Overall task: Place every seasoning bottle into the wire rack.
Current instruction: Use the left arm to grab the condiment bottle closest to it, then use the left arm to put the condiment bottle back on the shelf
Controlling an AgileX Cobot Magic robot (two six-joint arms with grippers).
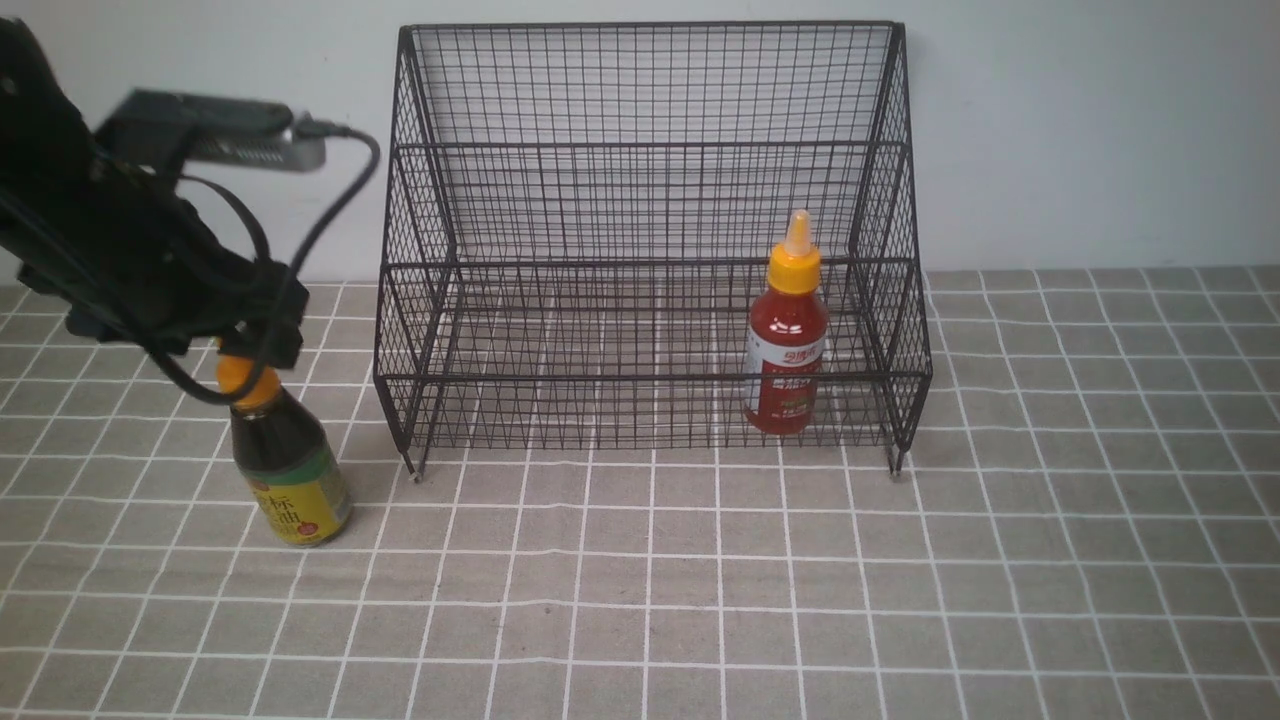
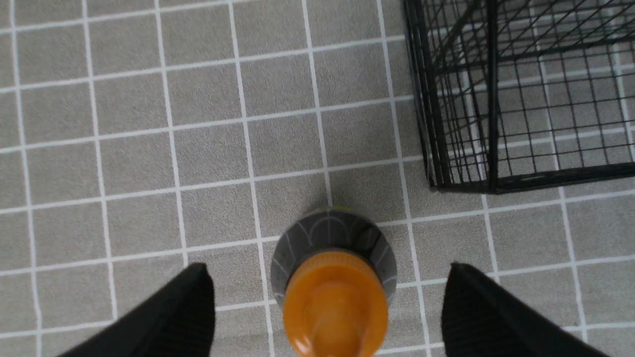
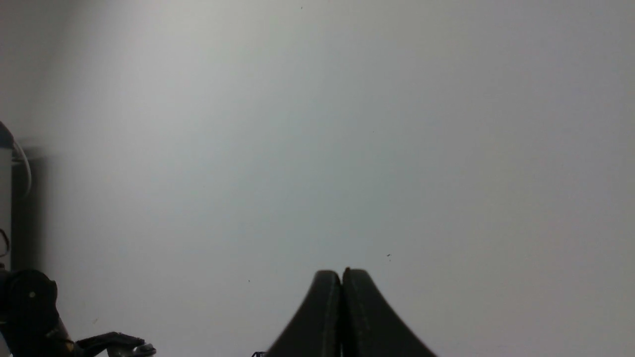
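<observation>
The dark brown seasoning bottle (image 1: 290, 470) with a yellow-green label stands on the cloth, left of the wire rack (image 1: 650, 200). My left gripper (image 1: 255, 335) hangs over its orange cap (image 2: 335, 302). In the left wrist view the left gripper (image 2: 327, 270) is open, its black fingers (image 2: 191, 307) well apart on either side of the cap and touching nothing. The red seasoning bottle (image 1: 787, 350) stands upright on the rack's lower tier, at the right end. My right gripper (image 3: 342, 272) is shut and empty, facing a blank wall, and is out of the front view.
A grey cloth (image 1: 700, 580) with white grid lines covers the table. The rack's near left corner (image 2: 461, 183) sits a short way from the brown bottle. A white wall (image 1: 1100, 120) stands right behind the rack. The left arm's cable (image 1: 330, 210) loops toward the rack's left side.
</observation>
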